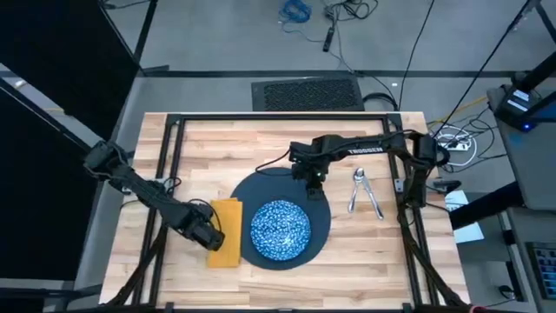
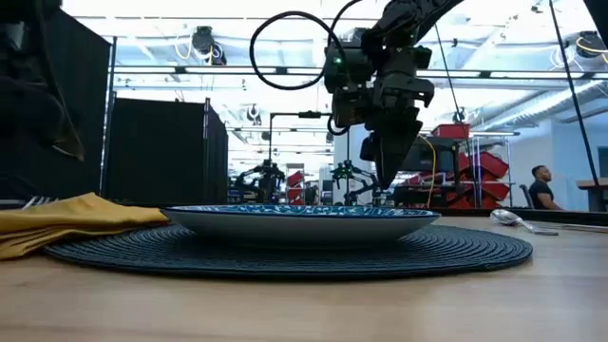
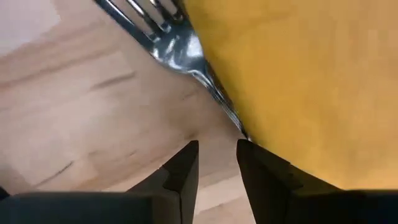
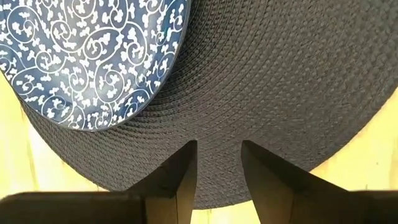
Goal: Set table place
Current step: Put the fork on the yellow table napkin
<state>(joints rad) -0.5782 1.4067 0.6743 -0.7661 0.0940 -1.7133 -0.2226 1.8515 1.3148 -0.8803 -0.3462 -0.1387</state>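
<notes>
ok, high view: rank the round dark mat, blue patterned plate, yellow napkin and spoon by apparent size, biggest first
1. Round dark mat, widest footprint.
2. Blue patterned plate, sitting on the mat.
3. Yellow napkin, partly hidden by the left claw, so it may be bigger than it looks.
4. Spoon, clearly smallest.

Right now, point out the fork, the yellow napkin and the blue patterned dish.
fork (image 3: pixel 171 45): left wrist view, on its neck below the tines.
yellow napkin (image 1: pixel 228 228): high view, on its middle.
blue patterned dish (image 1: pixel 280 229): high view, on its centre.
</notes>
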